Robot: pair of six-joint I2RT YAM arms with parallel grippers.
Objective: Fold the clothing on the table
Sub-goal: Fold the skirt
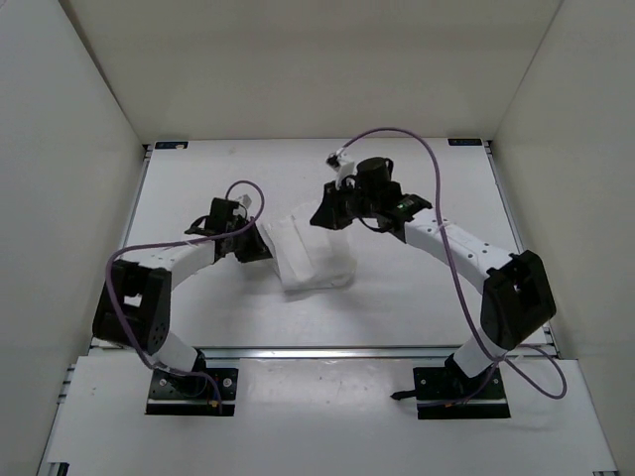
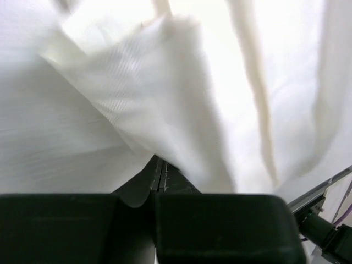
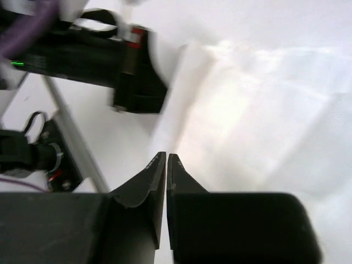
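In the top view, the clothing (image 1: 316, 256) is seen near the middle of the table (image 1: 417, 297), gathered into a compact, roughly rectangular white bundle with a doubled strip along its left side. The left gripper (image 1: 260, 243) is set against that left edge. Its arm is bent sharply at an elbow far to the left, and the forearm is stretched rightward. The right gripper (image 1: 325, 220) is placed at the bundle's far right corner. Its elbow is held out to the right, and the forearm is angled back towards the centre.

In the left wrist view, the frame is filled by the clothing (image 2: 137, 99), thin, finely ribbed and hanging in soft folds. The left gripper (image 2: 159, 171) is pressed together, with the fabric draped over its tips.

In the right wrist view, the right gripper (image 3: 166, 159) is seen closed to a thin slit, with nothing held between its fingers. Beyond them the clothing (image 3: 247, 115) is bundled on the table (image 3: 275, 27), and the left gripper (image 3: 137, 91) is seen blurred at its edge.
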